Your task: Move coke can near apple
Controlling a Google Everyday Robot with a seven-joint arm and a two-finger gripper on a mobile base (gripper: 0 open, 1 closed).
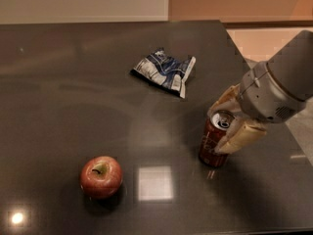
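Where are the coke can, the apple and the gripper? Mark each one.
coke can (210, 145): camera view, on its red side wall.
apple (101, 179): camera view, on its red front, below the stem.
gripper (218, 129): camera view, its middle, around the coke can.

My gripper (217, 129) is at the coke can (210, 151) near the right edge of the tabletop (73, 106), with open surface across to the apple (101, 176) and the snack bag (165, 71) well behind that lane.
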